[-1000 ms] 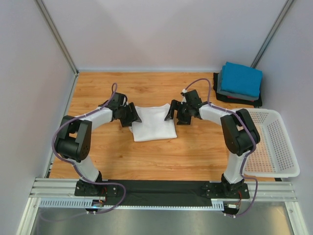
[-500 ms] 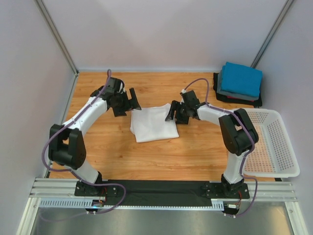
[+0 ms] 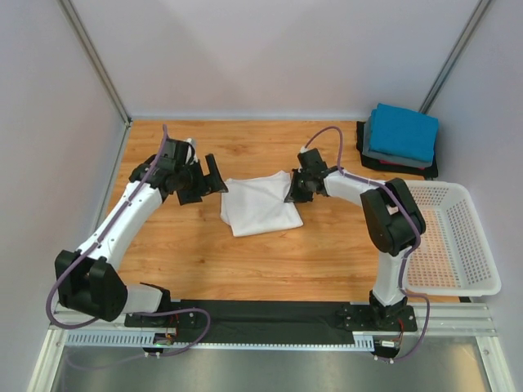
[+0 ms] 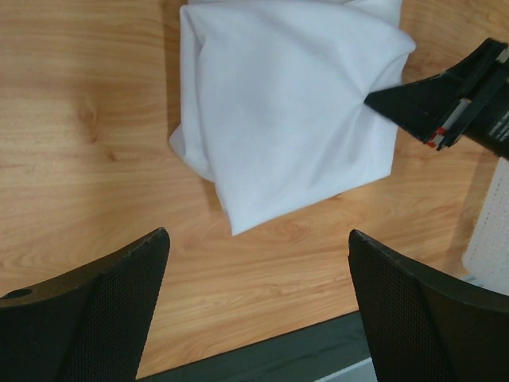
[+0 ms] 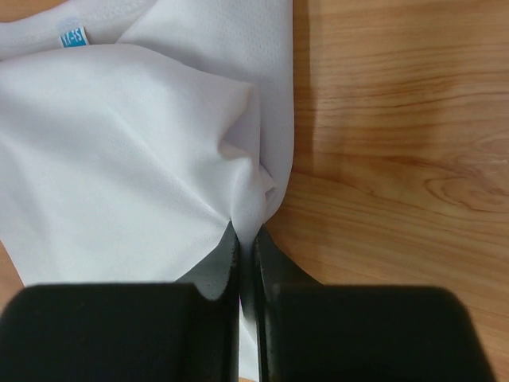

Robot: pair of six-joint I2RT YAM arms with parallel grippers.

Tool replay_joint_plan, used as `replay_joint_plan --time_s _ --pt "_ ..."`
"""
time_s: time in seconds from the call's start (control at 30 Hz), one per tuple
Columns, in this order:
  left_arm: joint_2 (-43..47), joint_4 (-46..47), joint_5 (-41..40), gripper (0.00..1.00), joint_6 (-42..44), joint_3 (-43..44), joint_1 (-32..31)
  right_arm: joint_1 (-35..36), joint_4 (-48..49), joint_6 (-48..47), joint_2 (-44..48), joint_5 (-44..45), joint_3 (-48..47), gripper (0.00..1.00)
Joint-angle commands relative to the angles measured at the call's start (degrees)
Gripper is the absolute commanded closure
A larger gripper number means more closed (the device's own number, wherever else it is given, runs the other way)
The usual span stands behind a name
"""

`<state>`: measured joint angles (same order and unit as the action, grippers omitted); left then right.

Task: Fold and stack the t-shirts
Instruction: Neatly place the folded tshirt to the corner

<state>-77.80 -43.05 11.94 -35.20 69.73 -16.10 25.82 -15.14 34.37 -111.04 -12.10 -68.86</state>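
Observation:
A folded white t-shirt (image 3: 260,204) (image 4: 286,111) (image 5: 119,159) lies mid-table, slightly skewed. My right gripper (image 3: 292,189) (image 5: 246,235) is shut on a pinch of cloth at the shirt's right edge; it also shows in the left wrist view (image 4: 445,103). My left gripper (image 3: 214,173) (image 4: 258,239) hovers just left of the shirt, open wide and holding nothing. At the back right corner, folded t-shirts are stacked: bright blue (image 3: 402,131) on top, grey (image 3: 382,155) below it, black (image 3: 431,170) underneath.
A white perforated basket (image 3: 470,245) sits along the right edge of the wooden table. Walls close in the left, back and right sides. A black strip and metal rail run along the near edge by the arm bases.
The left arm drew back leftward off the white shirt and its jaws opened wide. The right gripper's jaws closed on the shirt's right edge, and the shirt shifted slightly.

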Motion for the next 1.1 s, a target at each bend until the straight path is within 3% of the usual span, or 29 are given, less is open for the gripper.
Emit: replay_joint_plan --time_s 0.0,0.4,0.6,0.77,0.93,1.07 --pt "6.5 1.1 0.8 0.01 -2.9 -3.4 -0.1 0.0 -8.3 -4.6 0.1 8.4 -5.0 1.00" --pt "16.9 6.3 -4.6 0.00 -3.7 -11.6 -0.1 -5.4 -18.0 -16.2 -4.1 10.7 -20.0 1.00" --pt "11.6 7.0 -2.5 0.00 -0.8 -10.4 -0.1 -7.7 -22.7 -26.0 -10.0 14.9 -36.1 1.00" --pt "3.8 4.7 1.4 0.01 2.3 -7.0 0.0 -11.1 -33.3 -32.4 -19.5 16.6 -59.1 0.99" --pt "-2.6 1.1 0.3 0.01 5.0 -1.7 0.0 -15.3 -34.3 -34.2 -22.5 21.5 -68.7 1.00" --pt "-6.6 0.4 -0.4 0.01 5.6 1.6 0.1 -18.8 -34.1 -33.8 -21.4 20.6 -69.3 1.00"
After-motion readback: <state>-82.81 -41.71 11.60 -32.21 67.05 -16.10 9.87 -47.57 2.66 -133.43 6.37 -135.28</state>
